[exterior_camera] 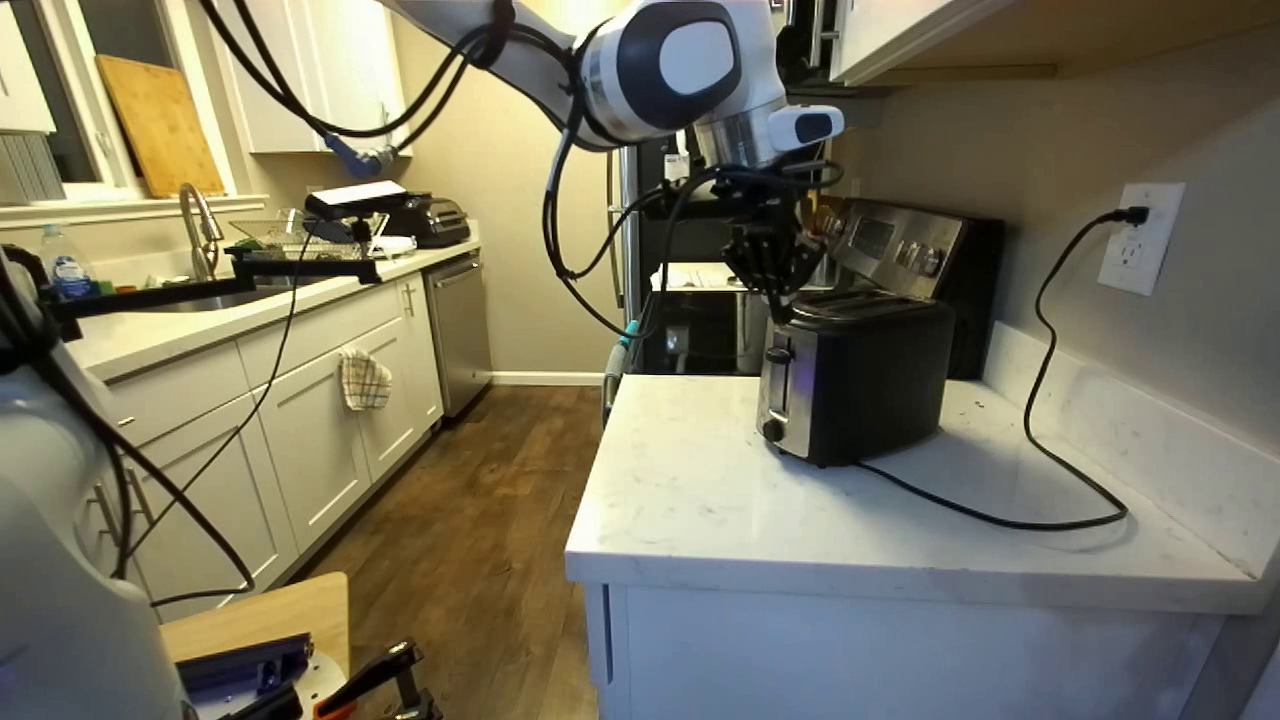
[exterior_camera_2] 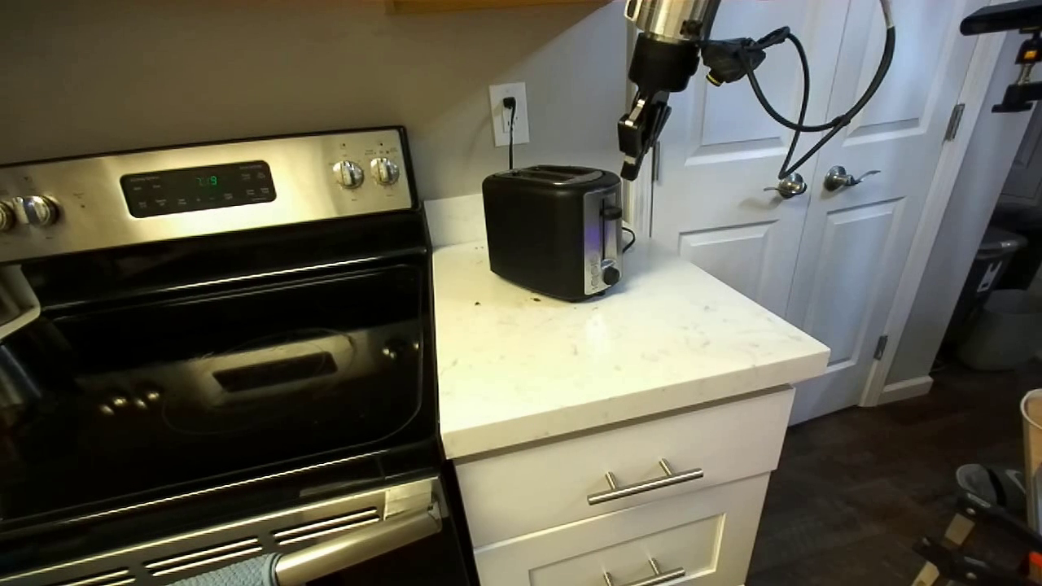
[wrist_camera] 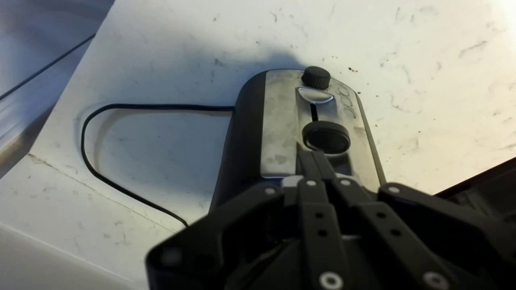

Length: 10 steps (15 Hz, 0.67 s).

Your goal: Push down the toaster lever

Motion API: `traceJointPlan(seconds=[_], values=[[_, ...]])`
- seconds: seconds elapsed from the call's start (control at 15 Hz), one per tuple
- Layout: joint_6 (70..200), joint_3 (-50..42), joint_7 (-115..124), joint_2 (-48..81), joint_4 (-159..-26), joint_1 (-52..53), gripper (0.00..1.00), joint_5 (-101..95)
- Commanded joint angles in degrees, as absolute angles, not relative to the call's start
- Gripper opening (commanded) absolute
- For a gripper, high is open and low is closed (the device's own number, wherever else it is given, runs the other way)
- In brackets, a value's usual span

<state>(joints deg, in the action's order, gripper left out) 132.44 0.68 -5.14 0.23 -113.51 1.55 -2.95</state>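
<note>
The black and silver toaster stands upright on the white counter and shows in both exterior views. Its black lever is near the top of its slot on the silver end panel; it also shows in an exterior view and in the wrist view. My gripper is shut, fingers together, holding nothing. In an exterior view the fingertips are above the lever and just off the panel. In the wrist view the fingertips overlap the lever's near edge; contact cannot be told.
A round knob sits low on the toaster's panel. The toaster's cord runs over the counter to a wall outlet. A stove adjoins the counter. An upper cabinet hangs above.
</note>
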Motion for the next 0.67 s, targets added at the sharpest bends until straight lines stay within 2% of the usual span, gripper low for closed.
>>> traceJointPlan(seconds=[0.0,0.6], values=[[135.72,1.14,-5.04,2.16,-113.55,1.66,0.0,-2.37],[138.64,1.25,-4.7,4.1,-113.95,1.65,0.0,-3.34]])
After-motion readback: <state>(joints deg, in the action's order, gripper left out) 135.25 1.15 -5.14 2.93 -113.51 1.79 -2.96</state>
